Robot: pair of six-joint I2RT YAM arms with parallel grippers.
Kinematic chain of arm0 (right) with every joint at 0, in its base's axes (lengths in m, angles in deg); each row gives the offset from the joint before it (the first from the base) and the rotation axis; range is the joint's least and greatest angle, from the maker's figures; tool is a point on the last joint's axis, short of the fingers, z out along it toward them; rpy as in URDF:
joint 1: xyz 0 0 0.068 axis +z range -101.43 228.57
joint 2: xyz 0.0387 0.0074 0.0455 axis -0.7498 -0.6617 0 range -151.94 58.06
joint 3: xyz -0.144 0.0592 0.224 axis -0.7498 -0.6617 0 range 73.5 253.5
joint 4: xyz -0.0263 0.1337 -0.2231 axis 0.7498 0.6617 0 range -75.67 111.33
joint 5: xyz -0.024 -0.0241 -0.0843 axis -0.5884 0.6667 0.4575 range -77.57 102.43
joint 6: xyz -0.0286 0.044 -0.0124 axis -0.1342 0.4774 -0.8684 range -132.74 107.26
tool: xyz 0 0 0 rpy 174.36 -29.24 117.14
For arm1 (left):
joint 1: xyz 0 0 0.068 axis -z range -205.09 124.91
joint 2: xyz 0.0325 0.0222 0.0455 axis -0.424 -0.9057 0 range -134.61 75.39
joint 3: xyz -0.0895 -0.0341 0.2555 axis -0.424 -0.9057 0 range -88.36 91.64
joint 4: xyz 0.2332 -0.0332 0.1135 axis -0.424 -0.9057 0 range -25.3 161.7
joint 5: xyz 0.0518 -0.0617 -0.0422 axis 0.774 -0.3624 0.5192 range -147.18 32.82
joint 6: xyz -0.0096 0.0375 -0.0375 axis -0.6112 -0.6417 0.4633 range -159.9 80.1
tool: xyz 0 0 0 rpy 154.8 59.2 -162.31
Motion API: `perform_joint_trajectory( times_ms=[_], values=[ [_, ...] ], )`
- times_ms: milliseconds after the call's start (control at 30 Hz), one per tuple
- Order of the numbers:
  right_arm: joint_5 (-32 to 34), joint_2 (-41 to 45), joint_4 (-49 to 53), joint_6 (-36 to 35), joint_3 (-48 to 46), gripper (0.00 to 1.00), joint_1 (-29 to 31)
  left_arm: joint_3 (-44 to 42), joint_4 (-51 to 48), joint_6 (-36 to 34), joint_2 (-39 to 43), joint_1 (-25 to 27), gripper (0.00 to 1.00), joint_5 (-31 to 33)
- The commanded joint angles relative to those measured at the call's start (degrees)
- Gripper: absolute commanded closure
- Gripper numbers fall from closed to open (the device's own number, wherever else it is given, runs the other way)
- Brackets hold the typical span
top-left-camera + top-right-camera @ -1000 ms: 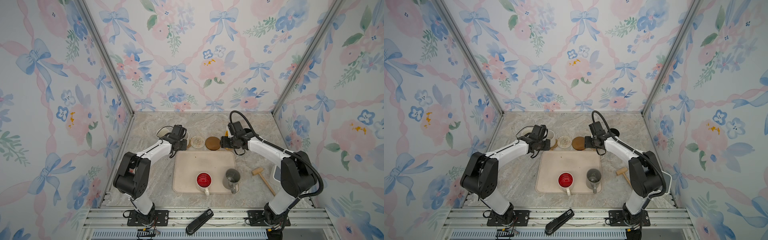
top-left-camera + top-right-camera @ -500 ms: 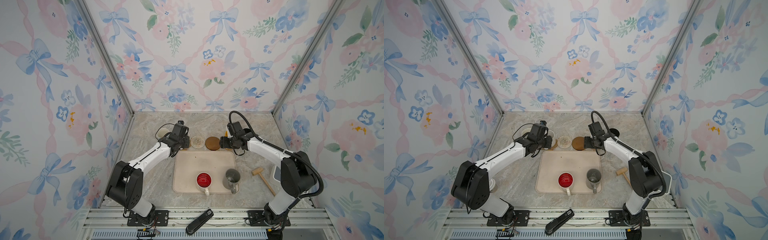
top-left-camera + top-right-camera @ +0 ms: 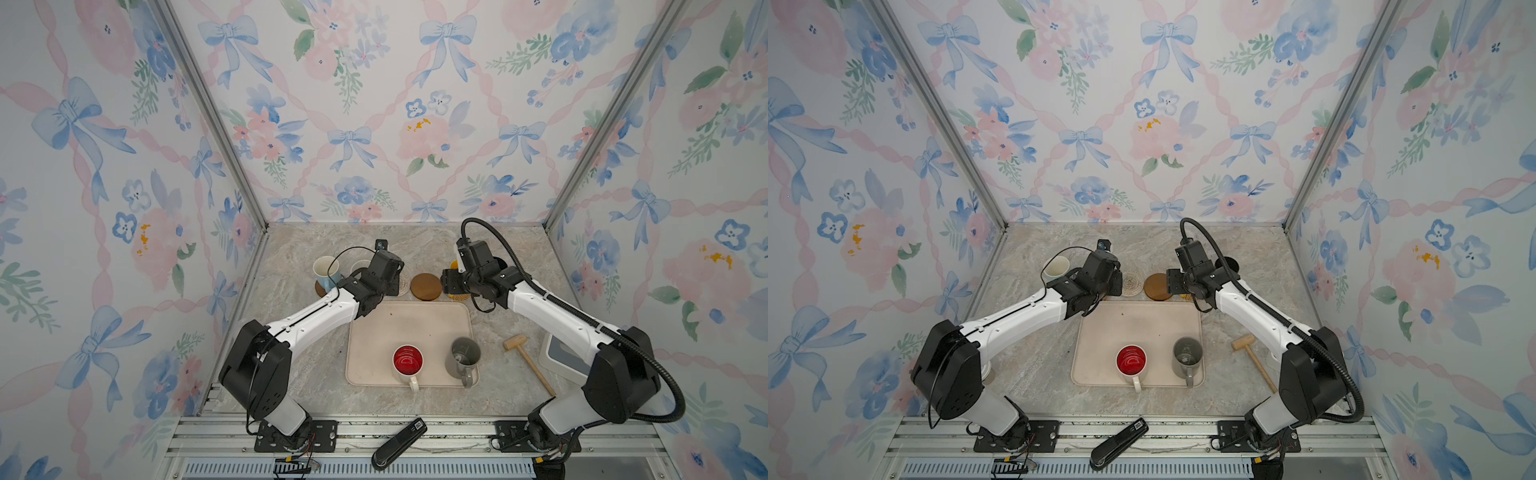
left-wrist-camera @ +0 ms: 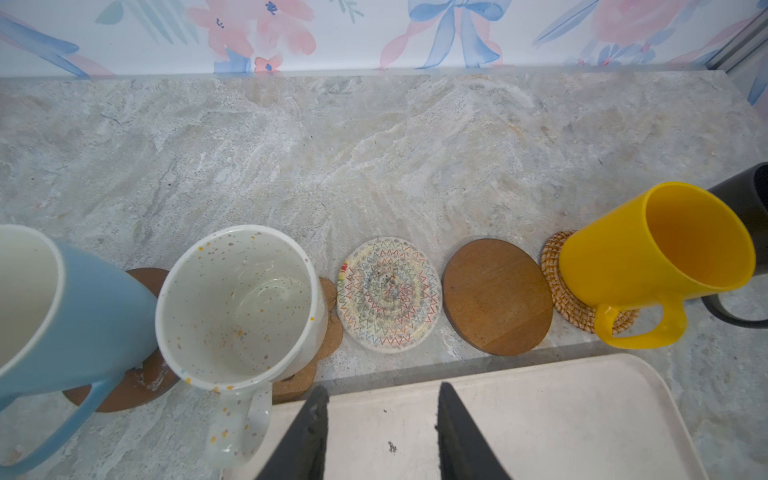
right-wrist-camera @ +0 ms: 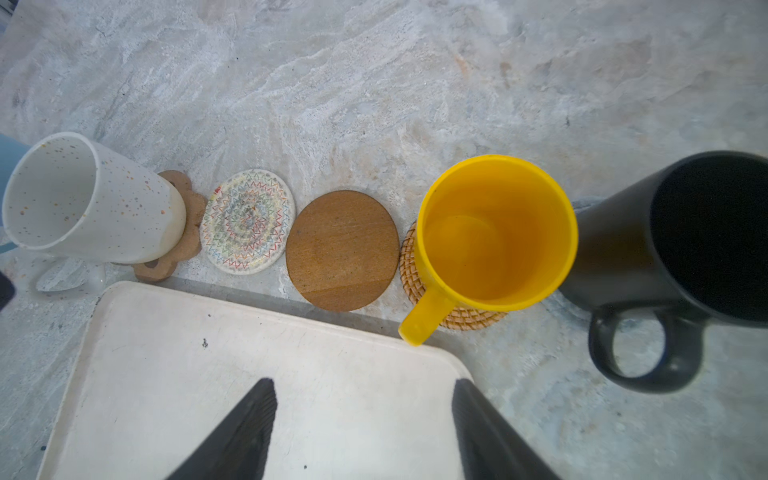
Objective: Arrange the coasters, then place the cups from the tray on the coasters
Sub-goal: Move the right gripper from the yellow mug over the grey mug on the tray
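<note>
Left end effector (image 4: 382,399) spread, empty, above tray (image 4: 540,415) edge, near speckled mug (image 4: 237,303). Right end effector (image 5: 365,384) spread, empty.
Red mug (image 3: 408,360), grey mug (image 3: 462,356) upright on tray.
Judgement: lift straight, centre on bare woven coaster (image 4: 388,295) and wood disc (image 4: 497,296), clear of neighbours.
Coaster under black mug (image 5: 685,232) mostly hidden.

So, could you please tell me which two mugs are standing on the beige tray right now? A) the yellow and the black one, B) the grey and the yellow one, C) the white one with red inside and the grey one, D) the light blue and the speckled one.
C: in both top views the white mug with red inside and the grey mug stand near the front of the tray.
</note>
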Motion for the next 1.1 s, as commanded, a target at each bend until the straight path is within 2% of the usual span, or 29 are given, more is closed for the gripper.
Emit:
perform_joint_trajectory(
  times_ms=[0, 200, 400, 567, 900, 1067],
  values=[
    [3.85, 4.07, 6.05, -1.47, -1.02, 0.30, 1.59, -2.55, 4.06, 1.09, -0.14, 0.67, 0.60, 1.58],
    [8.27, 13.08, 15.99, -3.21, -2.94, 0.30, 5.69, -7.62, 12.74, 0.00, 2.03, 0.74, 0.60, -1.41],
    [7.92, 21.29, 26.30, -3.04, -5.79, 0.32, 11.05, -8.40, 14.42, -1.03, 1.69, 0.73, 0.60, -1.52],
    [5.71, 26.58, 28.12, -0.02, -9.96, 0.32, 16.62, -7.69, 15.01, -1.07, 0.31, 0.78, 0.60, -2.42],
    [5.10, 28.68, 34.03, 5.69, -14.19, 0.33, 27.85, -7.06, 14.95, -1.32, -0.66, 0.83, 0.60, -3.25],
    [4.71, 27.33, 35.41, 9.84, -15.95, 0.39, 31.22, -7.15, 14.95, -1.28, -0.57, 0.83, 0.60, -3.36]
  ],
)
